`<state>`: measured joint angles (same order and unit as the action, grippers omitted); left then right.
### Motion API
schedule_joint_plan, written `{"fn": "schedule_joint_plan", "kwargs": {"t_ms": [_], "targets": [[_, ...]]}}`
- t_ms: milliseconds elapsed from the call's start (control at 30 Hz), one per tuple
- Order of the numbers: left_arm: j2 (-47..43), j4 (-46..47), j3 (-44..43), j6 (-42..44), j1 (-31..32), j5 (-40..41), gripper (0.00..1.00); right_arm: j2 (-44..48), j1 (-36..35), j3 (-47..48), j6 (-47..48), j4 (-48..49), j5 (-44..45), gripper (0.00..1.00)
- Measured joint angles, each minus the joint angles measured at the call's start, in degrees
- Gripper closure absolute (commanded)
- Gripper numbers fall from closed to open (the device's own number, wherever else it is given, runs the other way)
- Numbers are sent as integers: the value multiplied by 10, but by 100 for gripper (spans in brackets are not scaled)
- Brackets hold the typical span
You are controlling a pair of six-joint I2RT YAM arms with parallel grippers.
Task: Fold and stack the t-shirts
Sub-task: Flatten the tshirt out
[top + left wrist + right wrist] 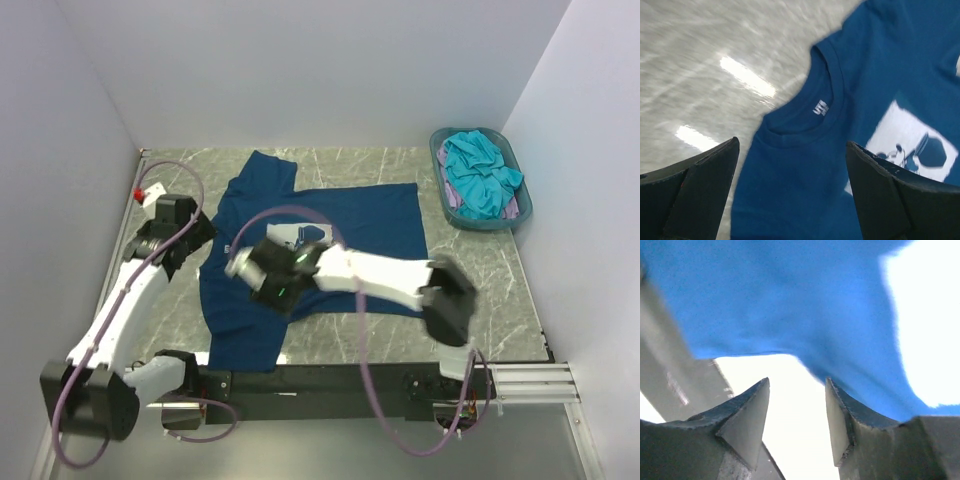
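- Table (480,290): grey marble top carrying all items.
- Navy t-shirt (370,220): spread flat at centre, white print facing up, collar toward the left arm.
- Basket (437,160): far right corner, holding the turquoise t-shirt (480,175) on top of the lilac t-shirt (452,200).
- Left gripper (791,145): jaws wide, empty, above the collar.
- Right gripper (796,382): jaws partly apart, empty, close over navy cloth.

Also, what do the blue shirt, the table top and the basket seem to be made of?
Shirt: soft knit cloth, probably cotton, matte; it wrinkles and has a ribbed collar.
Table top: stone-look grey surface with white veins, glossy, since lamps reflect; maybe marble or laminate.
Basket: likely hard plastic, smooth teal rim.
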<state>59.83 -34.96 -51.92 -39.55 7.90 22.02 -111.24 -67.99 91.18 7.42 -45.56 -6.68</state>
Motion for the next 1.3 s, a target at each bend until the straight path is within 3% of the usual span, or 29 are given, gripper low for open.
{"fn": "schedule_joint_plan", "kwargs": {"t_ms": [233,333,567,933,1167,1233,1300], "targets": [[150,9,-41,6,1,-79,14,159,241,-108,-139,90,87,44],[209,10,-49,5,3,-103,19,175,333,-168,-202,107,118,44],[294,9,-49,-3,7,-122,27,179,470,-304,-305,116,113,44],[275,-2,43,-20,-50,-142,38,183,506,-383,-360,134,69,43],[236,-27,76,-33,-57,-159,55,226,506,-426,-370,127,53,43],[220,-52,84,-38,-57,-166,54,238,506,-432,-370,113,54,43],[199,-80,85,-42,-57,-168,42,253,506,-432,-370,104,54,43]]}}
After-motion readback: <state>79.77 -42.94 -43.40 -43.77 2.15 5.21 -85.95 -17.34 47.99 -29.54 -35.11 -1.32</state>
